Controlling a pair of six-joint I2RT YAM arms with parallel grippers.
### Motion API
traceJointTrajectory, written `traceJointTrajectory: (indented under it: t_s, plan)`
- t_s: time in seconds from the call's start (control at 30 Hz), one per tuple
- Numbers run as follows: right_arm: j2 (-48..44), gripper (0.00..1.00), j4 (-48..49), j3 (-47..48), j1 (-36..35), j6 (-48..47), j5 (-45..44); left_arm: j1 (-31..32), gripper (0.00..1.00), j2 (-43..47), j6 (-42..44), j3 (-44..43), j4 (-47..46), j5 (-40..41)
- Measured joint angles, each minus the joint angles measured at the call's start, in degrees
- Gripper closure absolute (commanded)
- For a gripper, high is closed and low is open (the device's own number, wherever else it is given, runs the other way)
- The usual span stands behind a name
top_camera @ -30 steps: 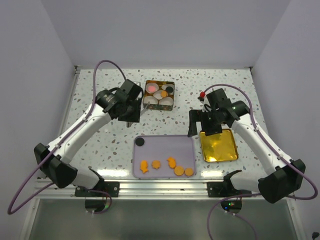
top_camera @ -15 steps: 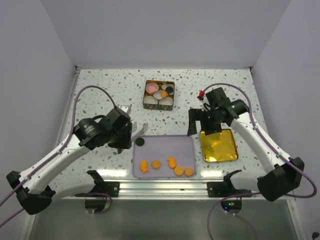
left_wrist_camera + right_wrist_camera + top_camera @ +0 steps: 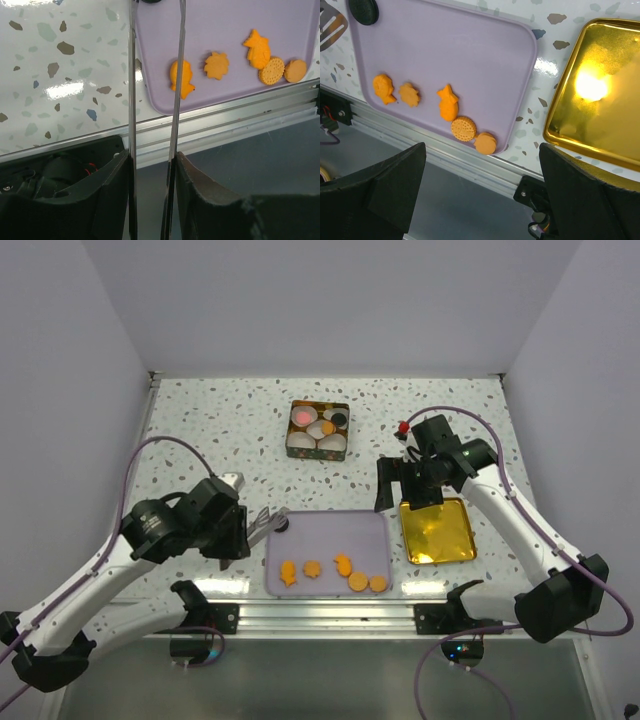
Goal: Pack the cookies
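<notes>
Tongs (image 3: 131, 100) are pinched in the left claw (image 3: 150, 170), tips ahead by the black cookie (image 3: 280, 524). Right claw (image 3: 408, 495) gapes empty, gold tray (image 3: 437, 532) under it.

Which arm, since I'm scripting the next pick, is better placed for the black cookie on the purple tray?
Left, probably. The left fingers grip a metal tool whose tip lies beside the black cookie at a corner of the purple tray. The right fingers hang open and empty by the gold tray, farther off.

Count: 6 orange-tan flat cookies (image 3: 449, 102), 2 black round cookies (image 3: 364, 10), 1 pink round cookie (image 3: 301, 417), 1 lavender plastic tray (image 3: 470, 55), 1 square tin box (image 3: 318, 404), 1 gold square metal lid (image 3: 437, 530).
</notes>
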State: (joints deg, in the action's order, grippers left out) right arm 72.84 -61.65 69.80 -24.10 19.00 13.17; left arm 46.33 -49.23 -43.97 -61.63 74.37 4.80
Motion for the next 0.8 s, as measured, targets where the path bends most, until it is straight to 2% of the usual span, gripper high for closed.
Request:
traceJointTrajectory:
  t_s: [0.3,0.8]
  plan:
    - [0.0,0.01,0.0,0.0,0.0,0.0,0.0,0.0,0.57,0.9,-0.2,2.8,0.6,-1.6]
    - [-1.1,0.01,0.0,-2.7,0.0,0.0,-0.2,0.0,0.57,-4.7,0.2,3.8,-1.0,-1.6]
